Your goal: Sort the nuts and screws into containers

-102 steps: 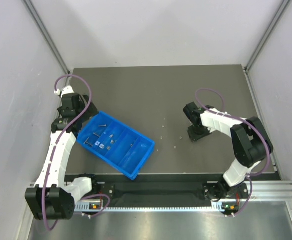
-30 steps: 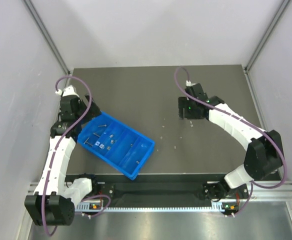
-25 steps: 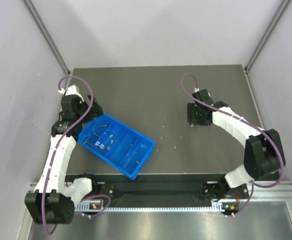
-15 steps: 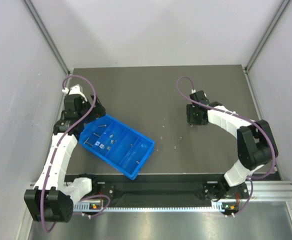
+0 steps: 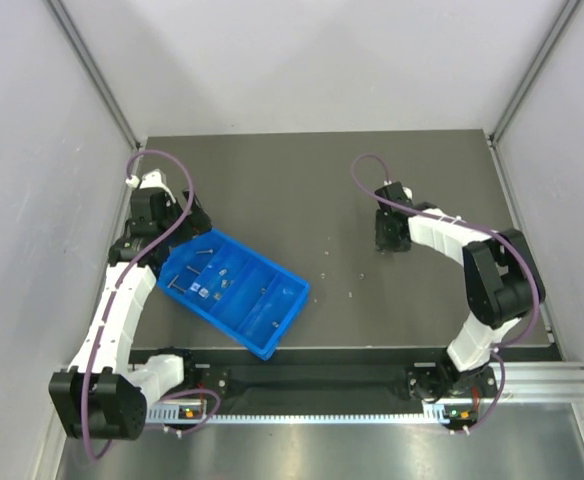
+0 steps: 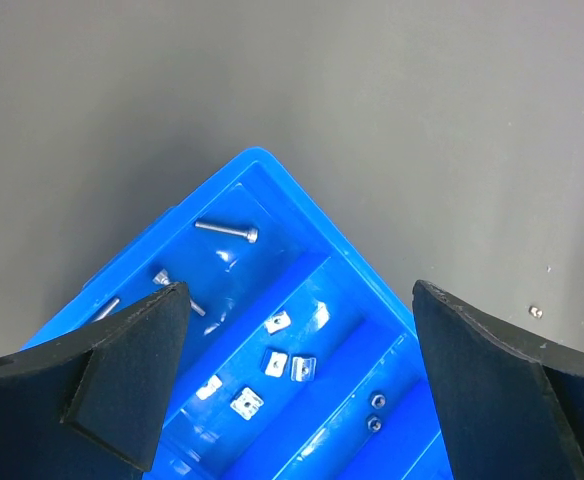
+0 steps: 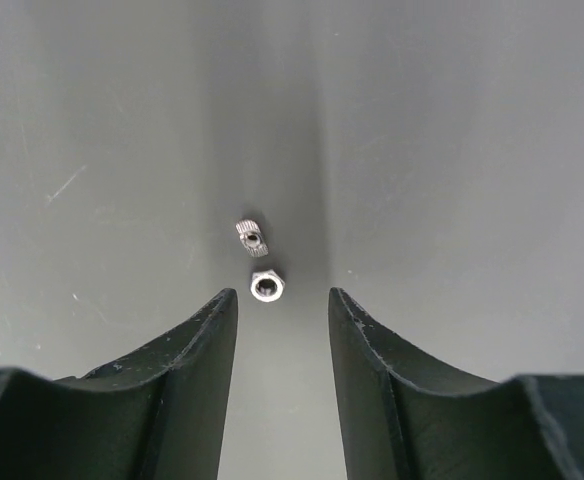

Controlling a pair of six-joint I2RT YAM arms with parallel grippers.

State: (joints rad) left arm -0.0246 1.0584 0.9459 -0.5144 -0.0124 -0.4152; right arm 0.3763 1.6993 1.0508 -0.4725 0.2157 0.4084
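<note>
the right pincer (image 7: 279,300) stands narrow, unclosed, a hex nut (image 7: 266,286) lying on the surface (image 7: 452,150) between its tips, untouched. the left pincer (image 6: 299,290) gapes wide above the blue tray (image 6: 259,158) holding a screw (image 6: 226,229).

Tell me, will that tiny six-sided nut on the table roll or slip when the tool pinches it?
The hex nut lies flat on the table, so it probably won't roll. It looks smooth, hard and tiny beside the right tool, so it could skid or pop out.
</note>
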